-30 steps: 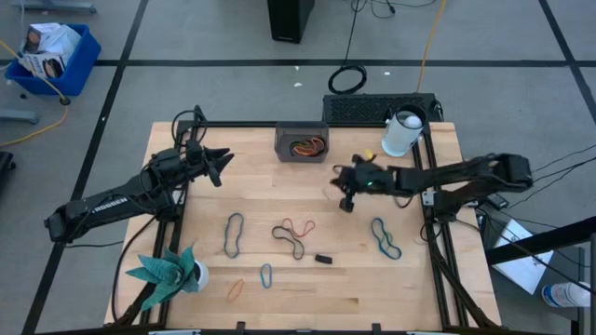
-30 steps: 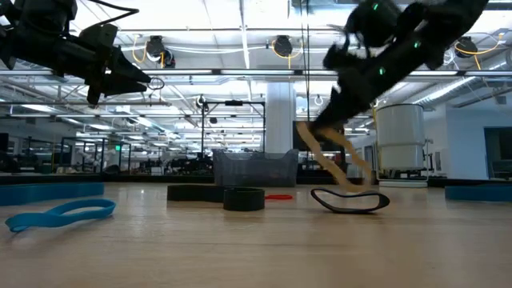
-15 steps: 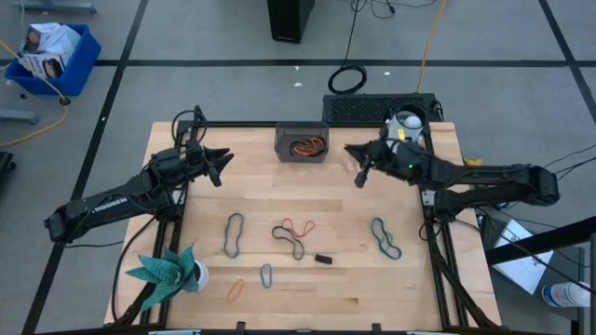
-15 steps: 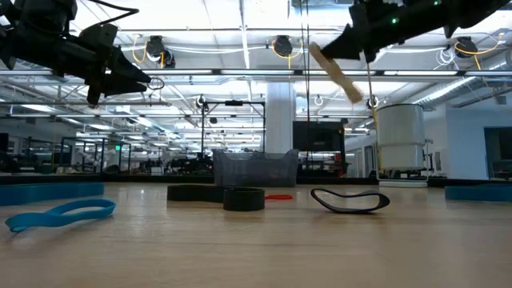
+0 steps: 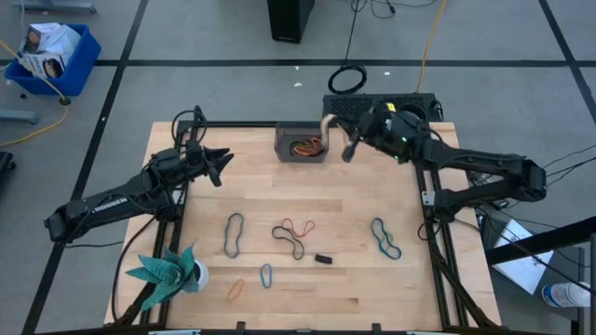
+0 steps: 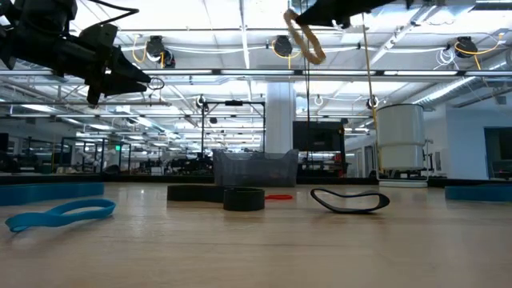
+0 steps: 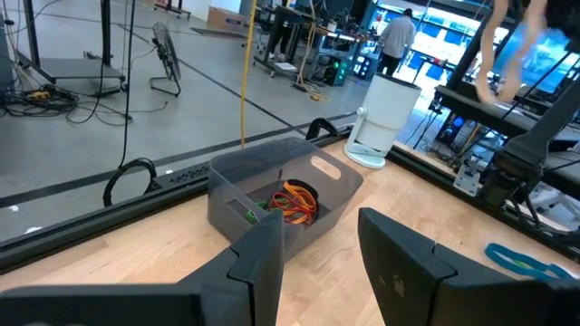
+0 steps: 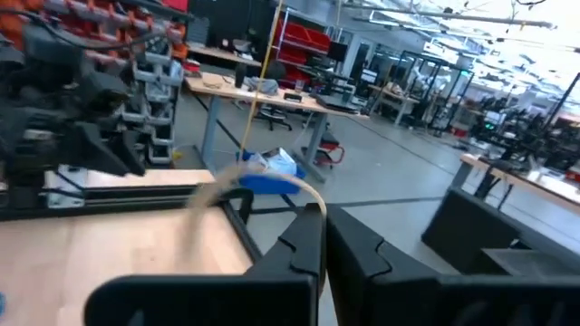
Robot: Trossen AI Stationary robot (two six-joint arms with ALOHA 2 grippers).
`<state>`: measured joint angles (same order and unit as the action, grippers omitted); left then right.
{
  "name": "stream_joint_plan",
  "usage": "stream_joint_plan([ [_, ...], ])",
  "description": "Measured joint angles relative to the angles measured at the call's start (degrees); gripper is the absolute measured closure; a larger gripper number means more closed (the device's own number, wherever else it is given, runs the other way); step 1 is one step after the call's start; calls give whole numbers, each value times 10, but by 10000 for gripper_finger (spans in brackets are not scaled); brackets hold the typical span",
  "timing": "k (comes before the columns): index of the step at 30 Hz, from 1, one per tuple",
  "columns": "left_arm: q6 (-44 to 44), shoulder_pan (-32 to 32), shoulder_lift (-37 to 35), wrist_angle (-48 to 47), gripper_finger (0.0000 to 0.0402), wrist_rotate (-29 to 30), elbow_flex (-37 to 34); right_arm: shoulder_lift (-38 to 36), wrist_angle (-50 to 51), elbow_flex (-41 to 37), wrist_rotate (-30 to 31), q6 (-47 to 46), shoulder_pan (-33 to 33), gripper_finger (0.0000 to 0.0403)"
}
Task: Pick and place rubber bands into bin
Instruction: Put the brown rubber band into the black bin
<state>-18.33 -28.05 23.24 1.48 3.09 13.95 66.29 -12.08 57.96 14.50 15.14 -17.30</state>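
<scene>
My right gripper (image 5: 343, 141) is raised high beside the right end of the dark grey bin (image 5: 302, 142) and is shut on a tan rubber band (image 6: 304, 36). The bin holds orange and red bands (image 7: 292, 199). My left gripper (image 5: 220, 167) hovers open and empty left of the bin. A blue band (image 5: 233, 233), a black and a red band (image 5: 293, 234), a teal band (image 5: 385, 237), a small blue band (image 5: 266, 274) and an orange band (image 5: 236, 288) lie flat on the table. My right gripper pinches the tan band between its two shut fingers at one end of the loop (image 8: 313, 201). The rest of the loop (image 8: 208, 195) arcs away from the fingertips. The band is lifted clear of the table and hangs slack below the gripper (image 6: 320, 12).
A small black block (image 5: 323, 259) lies near the black band. A teal plant figure (image 5: 168, 270) stands at the near left corner. A white cylinder (image 5: 400, 132) stands at the far right corner. A black keyboard-like object (image 5: 358, 107) lies beyond the far edge.
My right gripper has risen from the table's middle right and swung toward the far edge, up to the bin's right end. The tan band, whose lower end hung close to the table, is now lifted high and clear.
</scene>
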Motion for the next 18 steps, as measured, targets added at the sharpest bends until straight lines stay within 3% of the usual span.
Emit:
stream_joint_plan([
  [8, 2, 0, 0, 0, 252, 0, 0, 127, 24, 100, -48, 26, -43, 403],
  [18, 2, 0, 0, 0, 252, 0, 0, 275, 23, 120, -58, -5, -107, 403],
])
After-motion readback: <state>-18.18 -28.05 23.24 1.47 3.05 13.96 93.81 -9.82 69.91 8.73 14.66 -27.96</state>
